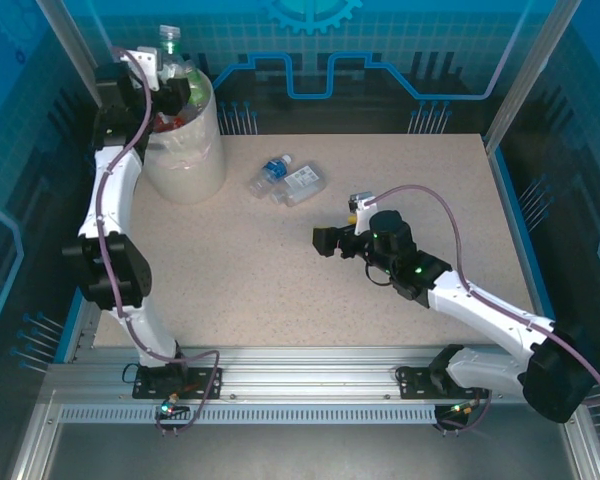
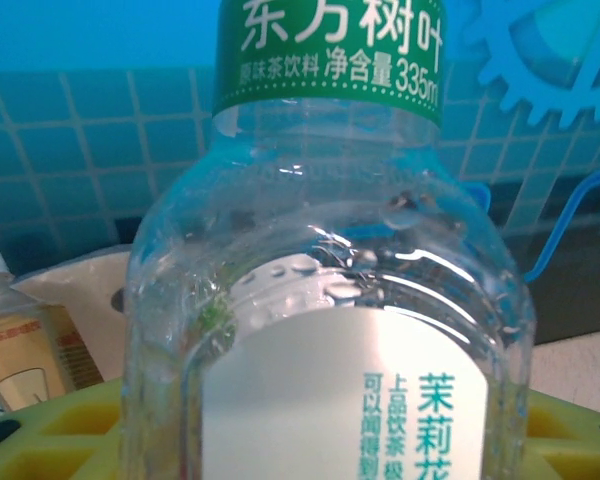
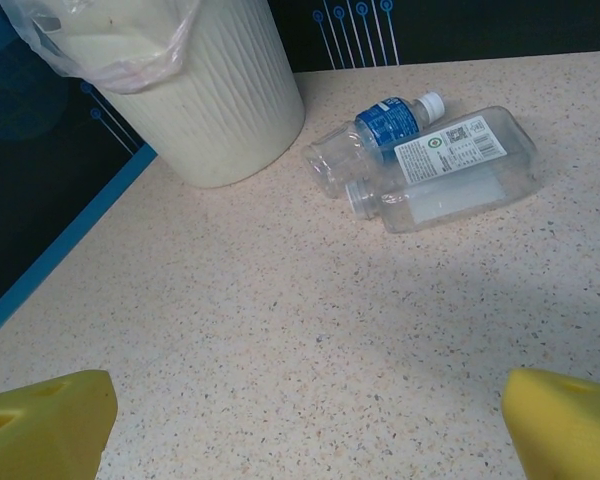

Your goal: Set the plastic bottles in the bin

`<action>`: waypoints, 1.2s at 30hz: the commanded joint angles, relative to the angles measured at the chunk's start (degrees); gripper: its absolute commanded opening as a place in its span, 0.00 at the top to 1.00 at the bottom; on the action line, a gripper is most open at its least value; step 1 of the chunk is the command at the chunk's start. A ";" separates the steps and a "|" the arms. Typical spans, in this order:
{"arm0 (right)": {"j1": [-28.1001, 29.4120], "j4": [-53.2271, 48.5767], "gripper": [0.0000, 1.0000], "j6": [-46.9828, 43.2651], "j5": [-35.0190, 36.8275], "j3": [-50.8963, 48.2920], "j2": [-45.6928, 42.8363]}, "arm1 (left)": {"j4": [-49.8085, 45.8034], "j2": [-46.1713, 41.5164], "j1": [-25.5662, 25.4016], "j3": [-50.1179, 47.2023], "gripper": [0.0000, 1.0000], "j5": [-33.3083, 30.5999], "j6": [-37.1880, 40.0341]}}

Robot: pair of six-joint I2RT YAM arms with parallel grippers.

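Left gripper (image 1: 170, 92) clenched on green-label bottle (image 2: 325, 300), over bin (image 1: 185, 160) mouth, table (image 1: 280, 290) far-left corner. Right gripper (image 1: 320, 241) spread wide, empty.

Desk (image 1: 380, 290): beige speckled top is looking matt and finely grained. Bin (image 3: 230, 110): cream plastic, its ribbed wall is showing matt; liner (image 3: 110, 45) of thin clear film is crinkling and glinting. Green-banded bottle (image 2: 330, 200): clear glossy plastic is carrying droplets and a smooth printed label. Blue-labelled bottle (image 3: 385, 122) and square bottle (image 3: 460, 175) are shining as clear plastic. Pads (image 3: 50, 420) of the right pincer (image 3: 310, 430) are looking yellow, matt, foam-like. Rails (image 1: 310, 365) are gleaming as brushed metal.
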 commanded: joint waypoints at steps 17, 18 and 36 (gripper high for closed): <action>0.91 -1.92 0.00 -0.32 -1.11 3.85 3.02 | -15.27 4.59 0.37 9.84 0.16 7.93 6.67; 0.91 -1.92 0.00 -0.33 -1.14 3.84 3.02 | -15.00 4.24 0.38 9.61 0.12 7.94 6.46; 0.59 -1.96 0.00 3.80 5.34 2.23 2.64 | 0.88 -10.37 -3.64 -5.89 0.01 -1.07 -9.35</action>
